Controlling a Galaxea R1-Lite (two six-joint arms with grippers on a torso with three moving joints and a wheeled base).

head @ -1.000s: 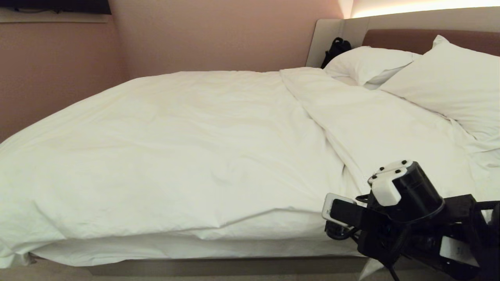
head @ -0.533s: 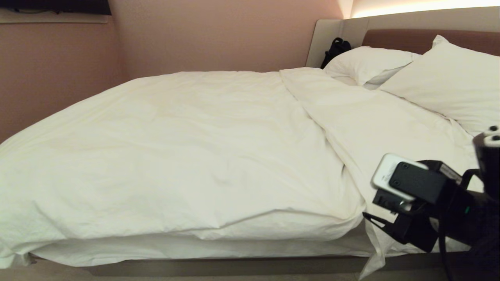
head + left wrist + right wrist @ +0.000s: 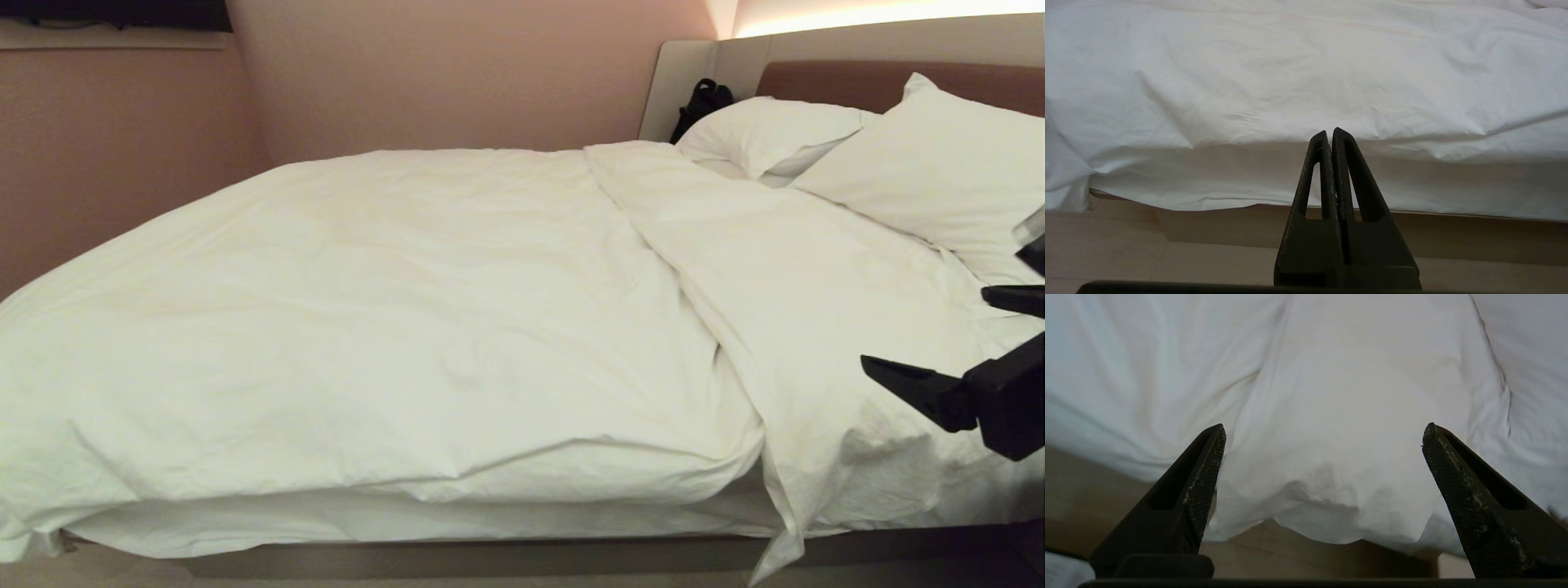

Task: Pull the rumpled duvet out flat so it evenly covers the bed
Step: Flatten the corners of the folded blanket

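Counts: 1 wide low bed w/ white-sheeted mattress and grey-beige platform base [image 3: 490, 559]. 1 thick puffy white duvet [image 3: 392, 327] over it, reaching the bed's left and near edges. 2 plump white pillows at the head end: 1 [image 3: 771, 131] toward the far edge, 1 [image 3: 939, 175] nearer. 1 brown padded headboard [image 3: 849, 82]. 1 black bag-like item [image 3: 700, 102] at the far head corner; can't tell what it is. 2 black robot grippers: right gripper [image 3: 1323, 435], 2 jaws wide apart; left gripper [image 3: 1329, 132], 2 jaws pressed together.

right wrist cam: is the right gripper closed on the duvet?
No. The right gripper stands wide open, with the puffy white duvet hanging untouched between its black fingers.
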